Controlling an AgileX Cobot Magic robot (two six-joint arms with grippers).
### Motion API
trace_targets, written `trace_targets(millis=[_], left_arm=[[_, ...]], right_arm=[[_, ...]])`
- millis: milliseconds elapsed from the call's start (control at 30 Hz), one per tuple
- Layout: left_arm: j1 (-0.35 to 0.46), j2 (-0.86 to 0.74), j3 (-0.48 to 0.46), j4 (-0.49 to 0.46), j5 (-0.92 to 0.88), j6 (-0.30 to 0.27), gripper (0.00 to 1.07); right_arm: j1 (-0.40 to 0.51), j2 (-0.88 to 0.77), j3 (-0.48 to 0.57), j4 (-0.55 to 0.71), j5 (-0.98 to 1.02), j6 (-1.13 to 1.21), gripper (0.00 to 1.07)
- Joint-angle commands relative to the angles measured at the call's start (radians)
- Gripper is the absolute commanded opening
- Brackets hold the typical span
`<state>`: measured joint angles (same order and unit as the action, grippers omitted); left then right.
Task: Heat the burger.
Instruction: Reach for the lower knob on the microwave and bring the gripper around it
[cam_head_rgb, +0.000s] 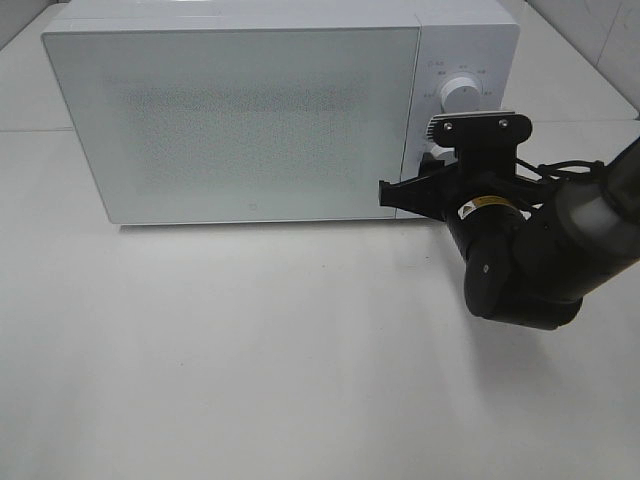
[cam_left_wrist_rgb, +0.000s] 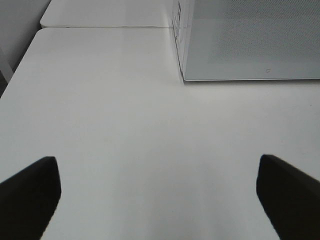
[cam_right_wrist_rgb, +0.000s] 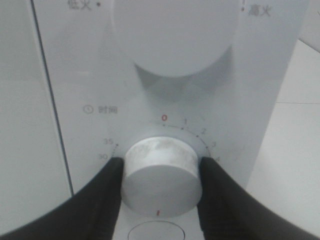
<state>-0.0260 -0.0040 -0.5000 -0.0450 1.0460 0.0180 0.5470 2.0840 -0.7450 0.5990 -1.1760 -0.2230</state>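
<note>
Burger: not visible in any view; cannot say where it lies. White box-shaped microwave oven (cam_head_rgb: 250, 110) stands at the back of the white worktop (cam_head_rgb: 250, 350), with its frosted grey glass door (cam_head_rgb: 240, 120) flush and closed; dotted screen only, interior not readable through it.

Right tool (cam_right_wrist_rgb: 160, 172): black fingers (cam_right_wrist_rgb: 102, 195) pressed against both sides of the white round timer dial (cam_right_wrist_rgb: 160, 170), clamped on it. Wrist view shows a red 0 above the dial, then 1 to 4 on one side and 30, 35 on the other; remaining scale hidden behind the fingers. A short red mark sits at the dial's near edge; whether it is on the dial or on the panel, cannot tell. Oval outline (cam_right_wrist_rgb: 152, 231) below the dial is cut off by the frame edge. In the high view this dial is hidden behind the tool's camera bracket; only the white round upper knob (cam_head_rgb: 462, 92) shows clearly, its printed labels too small to read.

Left tool (cam_left_wrist_rgb: 160, 200): not in the high view; the wrist view shows just two dark fingertips (cam_left_wrist_rgb: 30, 195), set wide apart over bare worktop, holding nothing; microwave corner well ahead of them.
</note>
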Motion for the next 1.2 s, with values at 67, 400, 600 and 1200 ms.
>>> trace_targets(millis=[67,400,600,1200], left_arm=[[0.003,-0.027,0.004,-0.003,-0.009,0.000,1.03],[0.003,-0.027,0.004,-0.003,-0.009,0.000,1.03],[0.003,-0.027,0.004,-0.003,-0.009,0.000,1.03],[0.003,-0.027,0.004,-0.003,-0.009,0.000,1.03]], right_arm=[[-0.010,-0.002,-0.030,-0.024,-0.218,-0.005,0.00],[-0.010,-0.002,-0.030,-0.057,-0.219,0.131,0.00],[-0.010,-0.002,-0.046,-0.056,-0.219,0.519,0.00],[-0.010,-0.002,-0.064,0.121,-0.218,1.674,0.00]])
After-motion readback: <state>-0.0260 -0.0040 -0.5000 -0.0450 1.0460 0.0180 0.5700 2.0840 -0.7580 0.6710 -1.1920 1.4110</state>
